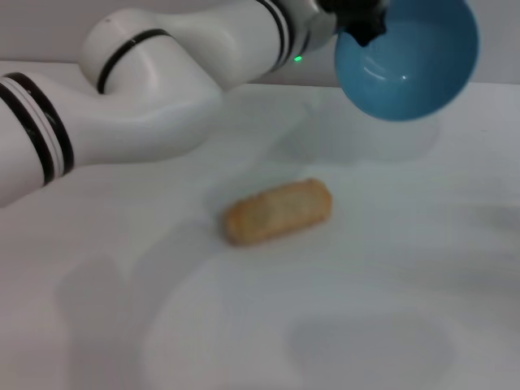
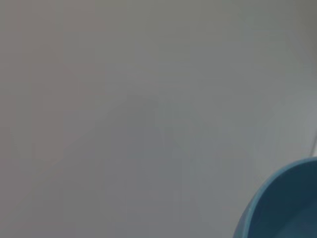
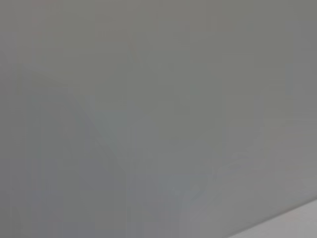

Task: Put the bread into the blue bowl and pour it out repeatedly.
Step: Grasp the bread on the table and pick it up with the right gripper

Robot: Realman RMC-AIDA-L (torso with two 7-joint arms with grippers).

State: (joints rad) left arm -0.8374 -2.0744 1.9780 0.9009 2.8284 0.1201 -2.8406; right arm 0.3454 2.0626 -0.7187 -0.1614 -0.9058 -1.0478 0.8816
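While my left arm reaches across the far side of the white table [image 1: 390, 284], my left gripper [image 1: 361, 23] clamps the rim of the blue bowl [image 1: 410, 61], holding it in the air and tipped so its hollow faces my head camera. Nothing lies inside it. My fingers are pinched on that rim, though their tips are hard to make out. Well apart from the bowl, the bread [image 1: 279, 211] lies on the table with its plain golden-tan side up. My left wrist view shows only a blue arc of bowl [image 2: 285, 206] against grey surface, and no bread. My right wrist view shows plain grey, so my right gripper appears nowhere.
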